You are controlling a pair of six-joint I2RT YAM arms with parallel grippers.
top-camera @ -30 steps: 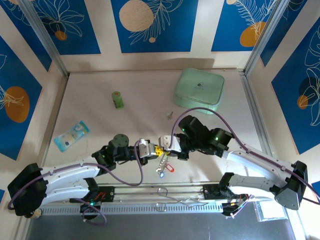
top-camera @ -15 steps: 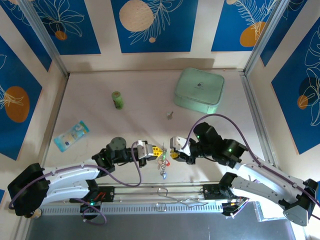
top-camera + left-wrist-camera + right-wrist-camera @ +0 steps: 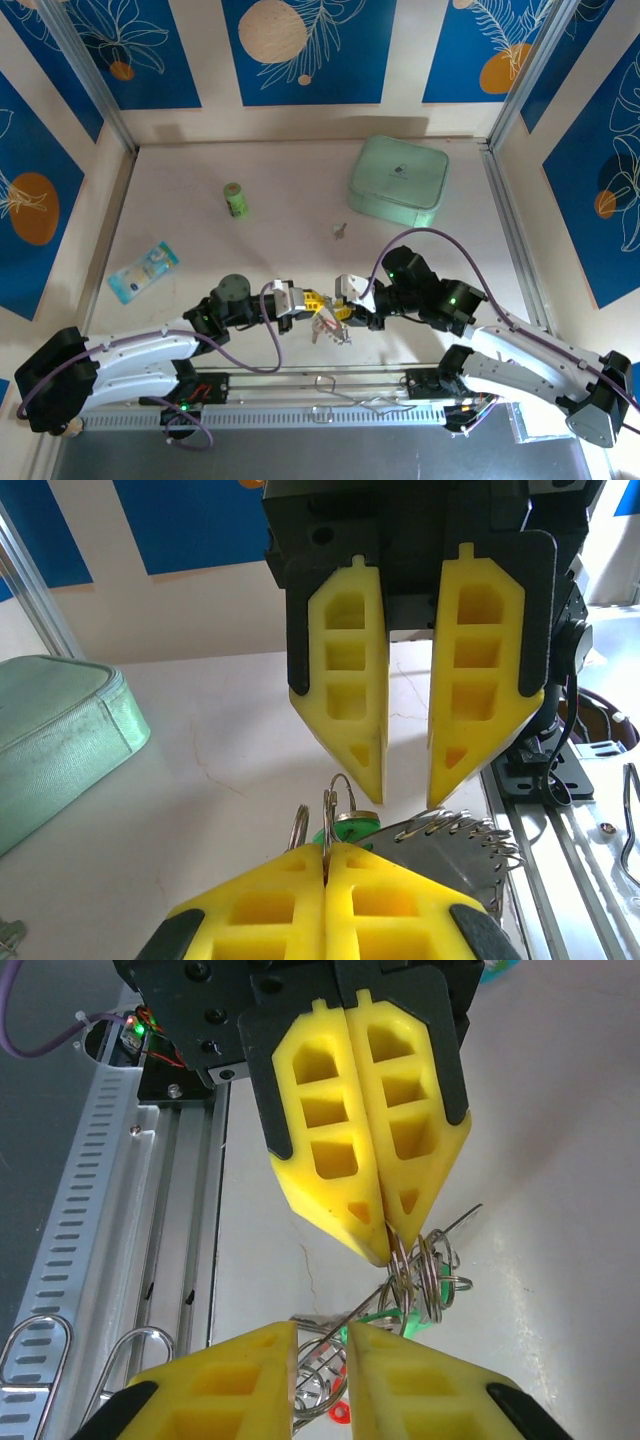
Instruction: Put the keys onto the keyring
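Note:
My left gripper [image 3: 303, 300] is shut on the small split rings of a bunch of keys [image 3: 328, 326] near the table's front edge. In the left wrist view its fingertips [image 3: 325, 852] pinch those rings, with a green tag [image 3: 352, 832] just beyond. The beaded silvery keyring [image 3: 465, 830] lies to the right of the tag. My right gripper [image 3: 347, 298] faces the left one, jaws apart [image 3: 405, 798]. In the right wrist view the keyring's wire [image 3: 318, 1362] runs through the gap of the right gripper [image 3: 320, 1332]. A red tag [image 3: 340, 1415] lies under it. One loose key [image 3: 340, 231] lies mid-table.
A mint-green box [image 3: 398, 180] stands at the back right, a green bottle [image 3: 235, 200] at the back left. A blue packet [image 3: 143, 270] lies at the left. A slotted metal rail [image 3: 330, 400] runs along the near edge.
The right gripper drew back to the right, then came in again toward the left gripper. The bunch, hanging straight down before, now spreads sideways between the two grippers. The left gripper stayed shut.

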